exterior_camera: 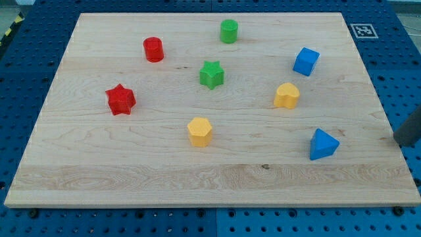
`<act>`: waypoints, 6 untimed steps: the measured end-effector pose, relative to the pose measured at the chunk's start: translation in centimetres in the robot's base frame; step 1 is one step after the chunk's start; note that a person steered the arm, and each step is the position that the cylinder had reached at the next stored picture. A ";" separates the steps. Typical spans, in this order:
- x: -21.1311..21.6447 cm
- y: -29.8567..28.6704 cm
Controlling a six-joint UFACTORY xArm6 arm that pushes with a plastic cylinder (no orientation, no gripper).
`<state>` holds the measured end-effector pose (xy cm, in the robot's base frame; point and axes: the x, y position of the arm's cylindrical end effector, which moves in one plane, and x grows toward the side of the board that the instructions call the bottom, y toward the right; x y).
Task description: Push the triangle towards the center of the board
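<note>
The blue triangle (323, 145) lies on the wooden board (210, 178) at the lower right. My tip (398, 138) shows as a dark rod end at the view's right edge, by the board's right rim. It is to the right of the triangle and a little above it, well apart from it and touching no block.
Other blocks on the board: a yellow heart-like block (287, 95) and a blue cube (306, 61) above the triangle, a yellow hexagon (199, 131), a green star (212, 74), a green cylinder (229, 31), a red cylinder (153, 49), a red star (120, 99).
</note>
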<state>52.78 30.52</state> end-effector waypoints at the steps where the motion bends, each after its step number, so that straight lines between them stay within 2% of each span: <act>1: 0.0 -0.6; 2: 0.1 -3.5; 3: 3.6 -4.3; 4: 4.0 -6.5; 6: 3.4 -14.5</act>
<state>56.15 16.06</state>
